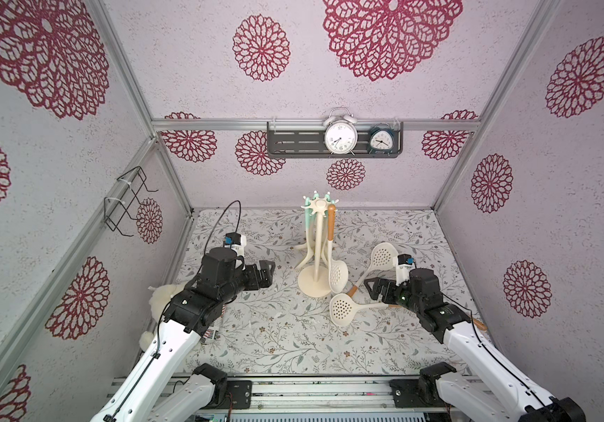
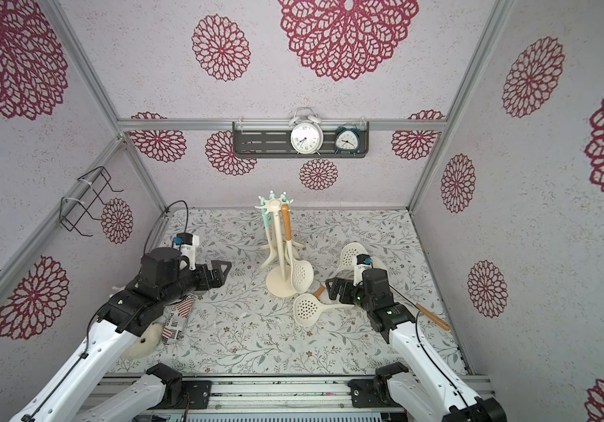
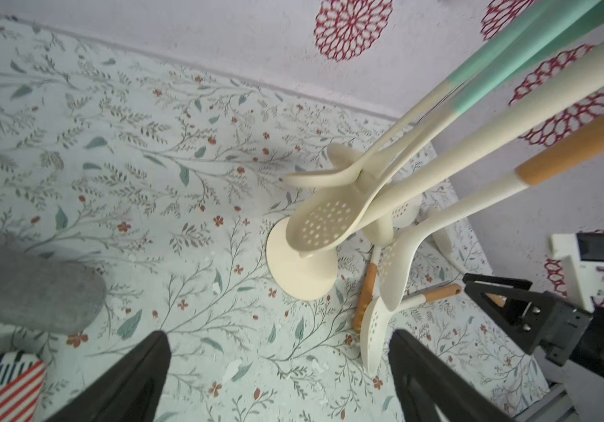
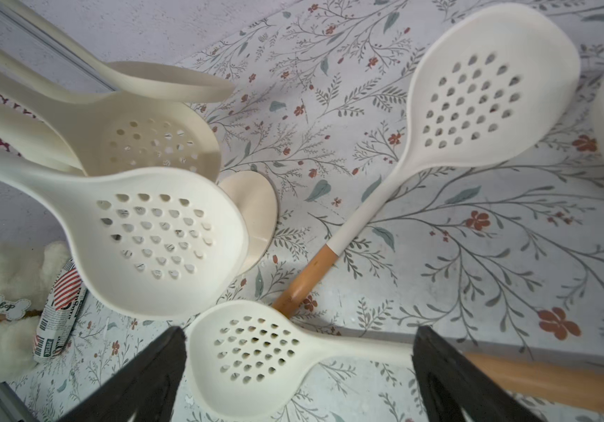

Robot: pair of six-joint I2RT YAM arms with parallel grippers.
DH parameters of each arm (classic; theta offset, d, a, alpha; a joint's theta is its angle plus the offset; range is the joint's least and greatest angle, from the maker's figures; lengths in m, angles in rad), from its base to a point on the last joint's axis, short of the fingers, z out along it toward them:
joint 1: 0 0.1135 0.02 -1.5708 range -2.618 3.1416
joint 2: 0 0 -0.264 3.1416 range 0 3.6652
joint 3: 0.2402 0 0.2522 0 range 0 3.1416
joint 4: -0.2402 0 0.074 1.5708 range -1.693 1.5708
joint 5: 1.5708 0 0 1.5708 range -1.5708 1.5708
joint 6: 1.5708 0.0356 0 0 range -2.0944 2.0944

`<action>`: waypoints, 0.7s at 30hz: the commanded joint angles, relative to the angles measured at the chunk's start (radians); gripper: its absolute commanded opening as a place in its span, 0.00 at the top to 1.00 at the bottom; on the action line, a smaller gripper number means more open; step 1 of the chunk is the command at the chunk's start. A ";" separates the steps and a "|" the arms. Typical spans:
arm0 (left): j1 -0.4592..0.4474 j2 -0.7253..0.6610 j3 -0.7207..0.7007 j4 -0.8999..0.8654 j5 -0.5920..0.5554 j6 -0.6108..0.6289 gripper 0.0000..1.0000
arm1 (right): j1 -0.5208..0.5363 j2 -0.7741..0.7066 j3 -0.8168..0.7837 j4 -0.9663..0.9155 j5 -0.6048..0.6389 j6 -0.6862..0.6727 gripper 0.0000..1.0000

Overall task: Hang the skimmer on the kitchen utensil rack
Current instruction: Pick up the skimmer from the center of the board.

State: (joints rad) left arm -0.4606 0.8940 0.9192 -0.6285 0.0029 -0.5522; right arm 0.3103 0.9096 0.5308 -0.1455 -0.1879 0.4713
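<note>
One orange-handled skimmer (image 1: 330, 244) hung from the kitchen utensil rack (image 1: 309, 286), a second skimmer (image 1: 345, 310) and a third skimmer (image 1: 381, 258) lay on the surface (image 1: 275, 339) near its base, and the left fingers (image 3: 136, 376) and right fingers (image 4: 154, 372) stood open and empty.

Grey shelf (image 1: 293, 144) on the back wall carries a white clock (image 1: 340, 137) and a smaller dark clock (image 1: 381, 141); below-left of it, a wire rack (image 1: 127, 202); farther below-left, a plush toy (image 2: 141, 341) touching a striped packet (image 2: 178, 318) on floral cloth (image 1: 275, 336)
</note>
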 commanded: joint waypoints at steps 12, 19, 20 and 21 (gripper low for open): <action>-0.308 -0.042 -0.304 0.323 -0.087 -0.179 0.07 | -0.110 0.194 0.133 -0.139 0.071 -0.037 0.17; -0.469 0.231 -0.349 0.636 -0.112 -0.273 0.22 | -0.116 0.159 0.096 -0.093 -0.033 0.011 0.22; -0.483 0.290 -0.336 0.667 -0.116 -0.283 0.25 | -0.116 0.150 0.090 -0.084 -0.048 0.012 0.24; -0.496 0.345 -0.320 0.699 -0.115 -0.292 0.26 | -0.116 0.144 0.083 -0.077 -0.064 0.011 0.26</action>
State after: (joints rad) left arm -0.9237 1.1511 0.5686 -0.1059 -0.0963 -0.7971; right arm 0.1970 1.0901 0.6228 -0.2539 -0.1867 0.4671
